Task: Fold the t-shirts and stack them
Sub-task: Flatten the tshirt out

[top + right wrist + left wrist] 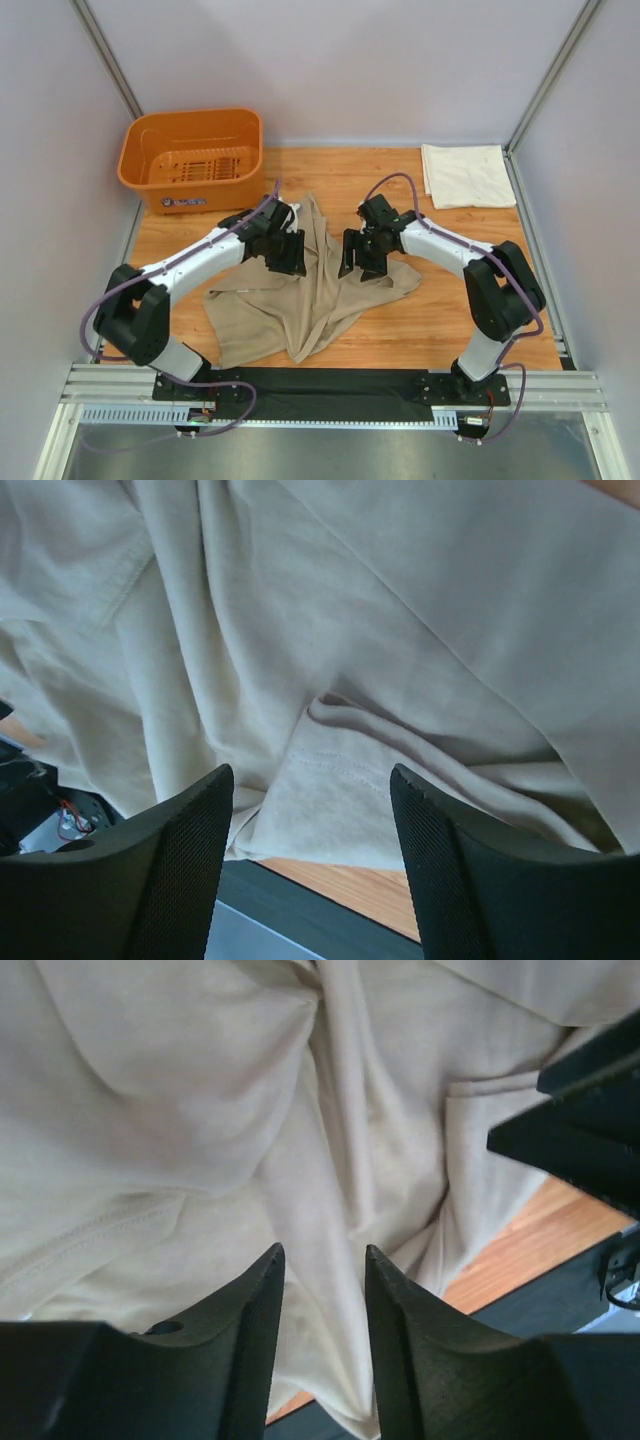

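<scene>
The tan-khaki t-shirt (300, 300) lies crumpled in the middle of the wooden table (450, 330). It fills the left wrist view (200, 1110) and the right wrist view (400, 610). My left gripper (290, 255) hovers over the shirt's left part, its jaws a narrow gap apart (320, 1255) over a ridge of cloth. My right gripper (362, 255) is wide open (310, 775) above a stitched hem near the shirt's right edge. Neither holds cloth. The cream-white t-shirt (465, 175) lies folded flat at the back right corner.
An orange plastic basket (190, 155) stands at the back left. Grey walls and metal posts enclose the table. A black strip (330, 385) and a metal rail run along the near edge. The right gripper's black body (580, 1110) shows in the left wrist view.
</scene>
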Robot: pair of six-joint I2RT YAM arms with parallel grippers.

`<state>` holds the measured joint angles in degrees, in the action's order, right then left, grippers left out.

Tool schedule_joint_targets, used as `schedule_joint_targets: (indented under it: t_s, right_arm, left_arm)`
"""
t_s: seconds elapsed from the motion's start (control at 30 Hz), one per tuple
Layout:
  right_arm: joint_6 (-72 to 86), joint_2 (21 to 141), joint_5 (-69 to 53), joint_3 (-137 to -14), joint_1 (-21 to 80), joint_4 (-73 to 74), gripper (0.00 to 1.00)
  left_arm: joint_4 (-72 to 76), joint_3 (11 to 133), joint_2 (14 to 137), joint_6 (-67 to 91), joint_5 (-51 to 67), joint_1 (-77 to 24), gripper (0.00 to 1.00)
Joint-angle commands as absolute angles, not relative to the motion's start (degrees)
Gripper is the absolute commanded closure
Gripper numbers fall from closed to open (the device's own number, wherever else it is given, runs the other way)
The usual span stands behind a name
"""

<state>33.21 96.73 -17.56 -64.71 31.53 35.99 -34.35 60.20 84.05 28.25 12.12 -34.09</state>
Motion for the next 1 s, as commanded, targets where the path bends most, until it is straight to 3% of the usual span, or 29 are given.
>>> schedule_joint_targets:
  t_s: [0.0, 0.23, 0.3, 0.33, 0.4, 0.5, 0.73, 0.77, 0.8, 0.87, 0.97]
  right_arm:
    - [34.02, 100.45, -14.42, -68.82, 33.22, 38.93, 0.35]
    - [33.84, 104.06, -12.92, -69.70, 34.80, 39.20, 0.44]
    - [33.84, 105.29, -12.57, -70.66, 34.80, 40.07, 0.57]
    - [33.84, 105.21, -12.31, -71.01, 34.80, 40.51, 0.74]
    - [33.84, 102.59, -11.26, -70.40, 34.80, 41.57, 0.90]
    - [33.58, 97.84, -8.53, -66.99, 34.80, 44.46, 1.00]
    - [36.90, 70.71, -9.23, -49.15, 37.96, 58.41, 0.99]
    - [37.87, 63.96, -9.40, -46.43, 38.75, 60.10, 0.95]
    - [40.84, 59.98, -10.71, -44.75, 38.67, 61.34, 0.81]
    - [45.50, 51.82, -14.21, -40.72, 38.67, 62.23, 0.67]
    - [47.11, 48.43, -15.56, -39.37, 38.67, 61.87, 0.58]
  left_arm:
    - [-31.73, 63.10, 91.30, 28.39, 16.08, -34.01, 0.54]
    - [-29.79, 65.65, 103.53, 32.25, 17.40, -33.31, 0.55]
    - [-29.79, 66.09, 105.90, 33.13, 17.75, -32.44, 0.55]
    - [-29.97, 66.44, 106.52, 33.31, 17.93, -32.08, 0.55]
    - [-30.32, 66.97, 107.75, 33.40, 17.93, -31.47, 0.55]
    - [-30.85, 67.94, 108.89, 33.14, 17.58, -30.85, 0.55]
    - [-31.99, 70.83, 109.51, 32.17, 15.82, -29.18, 0.56]
    - [-33.12, 71.62, 109.25, 31.73, 15.30, -29.18, 0.56]
    - [-33.92, 72.50, 108.64, 31.03, 15.12, -29.18, 0.56]
    - [-36.28, 74.96, 106.97, 30.15, 15.03, -29.27, 0.56]
    - [-39.45, 77.16, 104.51, 29.36, 14.77, -29.70, 0.54]
